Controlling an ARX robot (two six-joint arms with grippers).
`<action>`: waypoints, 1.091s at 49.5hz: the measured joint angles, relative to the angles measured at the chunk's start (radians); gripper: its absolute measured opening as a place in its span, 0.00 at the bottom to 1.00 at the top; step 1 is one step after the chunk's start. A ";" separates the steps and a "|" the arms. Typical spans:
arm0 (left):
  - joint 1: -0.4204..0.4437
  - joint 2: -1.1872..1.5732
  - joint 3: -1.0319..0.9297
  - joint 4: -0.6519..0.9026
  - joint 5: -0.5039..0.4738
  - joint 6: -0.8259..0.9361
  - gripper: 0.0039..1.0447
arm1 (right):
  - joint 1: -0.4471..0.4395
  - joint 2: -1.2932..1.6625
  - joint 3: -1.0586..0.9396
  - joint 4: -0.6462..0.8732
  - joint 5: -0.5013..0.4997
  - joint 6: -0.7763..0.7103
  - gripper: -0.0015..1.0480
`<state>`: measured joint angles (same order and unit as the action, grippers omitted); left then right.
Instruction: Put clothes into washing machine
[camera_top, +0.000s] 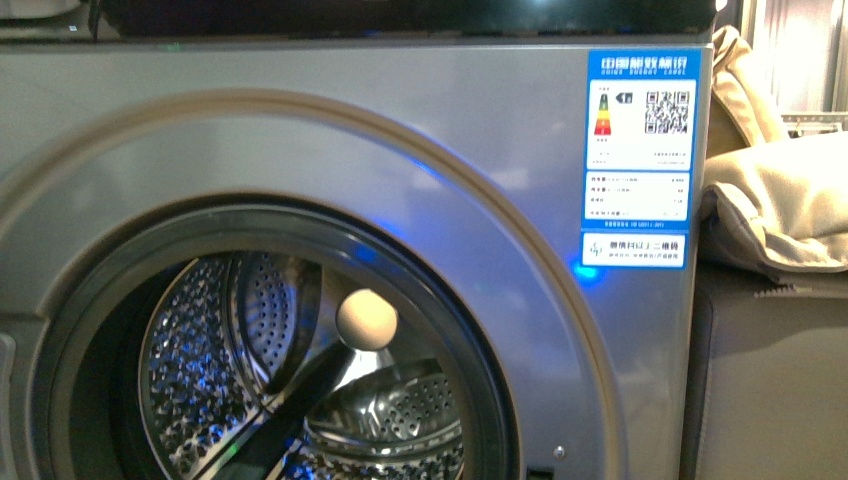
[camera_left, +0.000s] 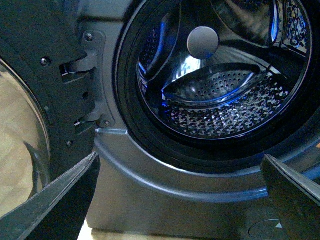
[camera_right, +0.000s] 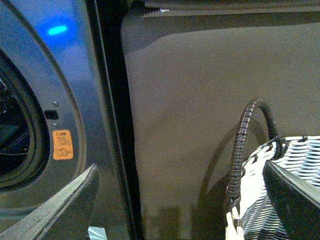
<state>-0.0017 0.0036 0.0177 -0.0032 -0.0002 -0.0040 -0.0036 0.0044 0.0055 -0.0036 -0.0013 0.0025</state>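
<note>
The silver-grey washing machine (camera_top: 420, 150) fills the front view, its round porthole open onto the perforated steel drum (camera_top: 260, 390); no arm shows there. In the left wrist view my left gripper (camera_left: 180, 200) is open and empty just outside the lower porthole ring (camera_left: 165, 180), facing the drum (camera_left: 225, 95). My right gripper (camera_right: 180, 200) is open and empty, beside the washing machine's right edge (camera_right: 60, 90) with its orange sticker (camera_right: 63, 144). The clothes are out of view.
The open door (camera_left: 35, 100) hangs by its hinges (camera_left: 82, 65). A brown-grey panel (camera_right: 210, 115) stands right of the machine. A black-and-white woven basket (camera_right: 285, 190) with a dark handle (camera_right: 245, 135) sits close by. Beige fabric (camera_top: 780, 200) is piled at the right.
</note>
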 joint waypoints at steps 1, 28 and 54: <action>0.000 0.000 0.000 0.000 0.000 0.000 0.94 | 0.000 0.000 0.000 0.000 0.000 0.000 0.93; 0.000 0.000 0.000 0.000 0.000 0.000 0.94 | -0.240 0.348 -0.012 0.758 -0.592 0.136 0.93; 0.000 0.000 0.000 0.000 0.000 0.000 0.94 | -0.492 0.855 0.234 0.969 -0.720 0.322 0.93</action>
<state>-0.0017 0.0036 0.0177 -0.0032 0.0002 -0.0040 -0.4953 0.8589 0.2398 0.9657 -0.7212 0.3241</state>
